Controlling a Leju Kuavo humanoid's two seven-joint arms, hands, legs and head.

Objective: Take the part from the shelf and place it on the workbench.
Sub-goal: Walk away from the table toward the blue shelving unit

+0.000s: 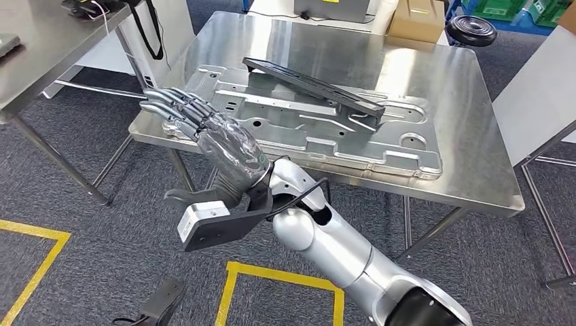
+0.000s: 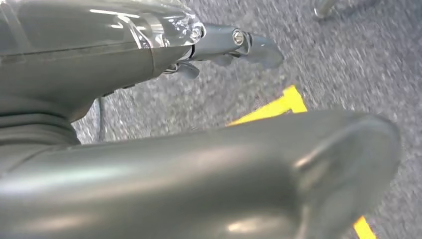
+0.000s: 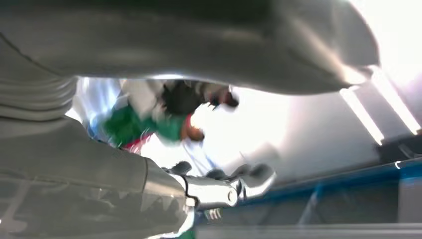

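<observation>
Our right hand (image 1: 204, 125) hovers at nine o'clock of the table (image 1: 435, 88), fingers straight and apart, holding nothing; our left hand (image 2: 234, 42) hangs over grey carpet (image 1: 81, 217) and yellow floor tape (image 2: 278, 105), grip unclear. We see the black part (image 1: 316, 85) lying tilted across a stamped metal panel (image 1: 319, 132) mid-table. Bare steel remains toward three o'clock.

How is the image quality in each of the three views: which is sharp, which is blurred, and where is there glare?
Head view: sharp and evenly lit, with soft reflections on the steel workbench and the pressed metal part. Left wrist view: the hand close to the lens is out of focus and the carpet is smeared. Right wrist view: strongly blurred, and ceiling lights overexpose the upper right.
</observation>
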